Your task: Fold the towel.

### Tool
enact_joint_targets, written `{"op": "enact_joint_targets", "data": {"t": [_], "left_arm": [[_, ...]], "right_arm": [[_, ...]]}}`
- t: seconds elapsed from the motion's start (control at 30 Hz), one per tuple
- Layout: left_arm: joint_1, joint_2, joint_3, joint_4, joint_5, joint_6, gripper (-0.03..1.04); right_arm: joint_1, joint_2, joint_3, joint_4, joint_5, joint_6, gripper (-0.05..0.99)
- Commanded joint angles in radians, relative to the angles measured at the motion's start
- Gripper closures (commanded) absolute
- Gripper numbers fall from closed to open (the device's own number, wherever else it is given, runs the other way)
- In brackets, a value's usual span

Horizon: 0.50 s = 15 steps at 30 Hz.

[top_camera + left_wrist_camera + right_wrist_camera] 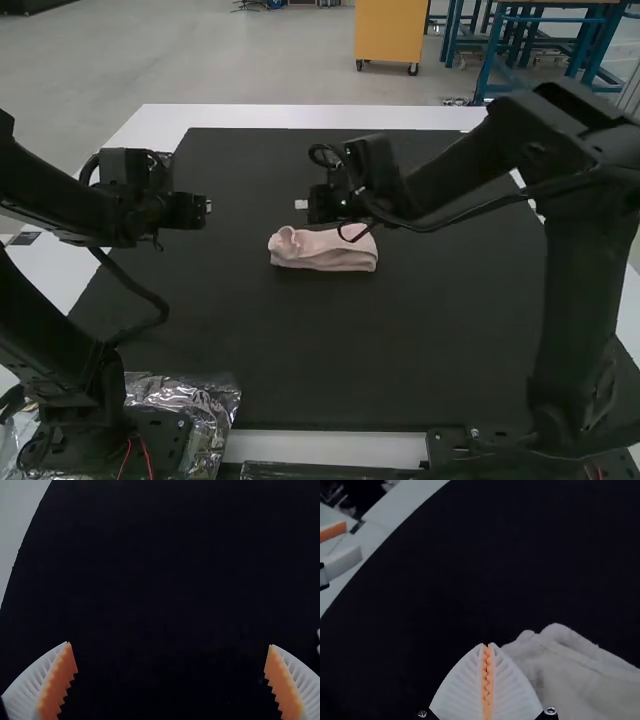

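The pink towel [325,250] lies bunched into a narrow, layered bundle near the middle of the black mat. Just beyond it, my right gripper [301,204] is over the mat. In the right wrist view, the pads of the right gripper [487,645] meet with no cloth between them, and the pale towel [580,675] lies beside and partly behind one finger. My left gripper [208,206] is over the mat's left part, apart from the towel. Seen from its own wrist, the left gripper [170,644] has its fingers wide apart with nothing between them.
The black mat [400,340] covers most of the white table [330,116]. Crumpled silver wrapping [205,410] lies at the near left beside the left arm's base. The right arm's cable hangs low over the towel's far edge.
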<state>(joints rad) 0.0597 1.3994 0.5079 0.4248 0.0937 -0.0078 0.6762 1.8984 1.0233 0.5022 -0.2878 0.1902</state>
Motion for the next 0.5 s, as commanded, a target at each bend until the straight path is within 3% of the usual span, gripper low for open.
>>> {"op": "enact_joint_targets", "data": {"t": [0.0,0.23,0.47], "left_arm": [[-0.008,-0.016,-0.005,0.012,-0.035,-0.003,0.13],[-0.061,-0.023,-0.005,0.022,-0.109,-0.008,0.13],[-0.08,-0.062,0.004,0.026,-0.118,-0.009,0.13]], "right_arm": [[-0.012,-0.024,-0.029,0.029,0.003,0.0,0.96],[-0.013,0.047,-0.062,0.081,0.001,0.0,0.96],[-0.047,0.142,-0.08,0.154,-0.002,0.002,0.96]]}}
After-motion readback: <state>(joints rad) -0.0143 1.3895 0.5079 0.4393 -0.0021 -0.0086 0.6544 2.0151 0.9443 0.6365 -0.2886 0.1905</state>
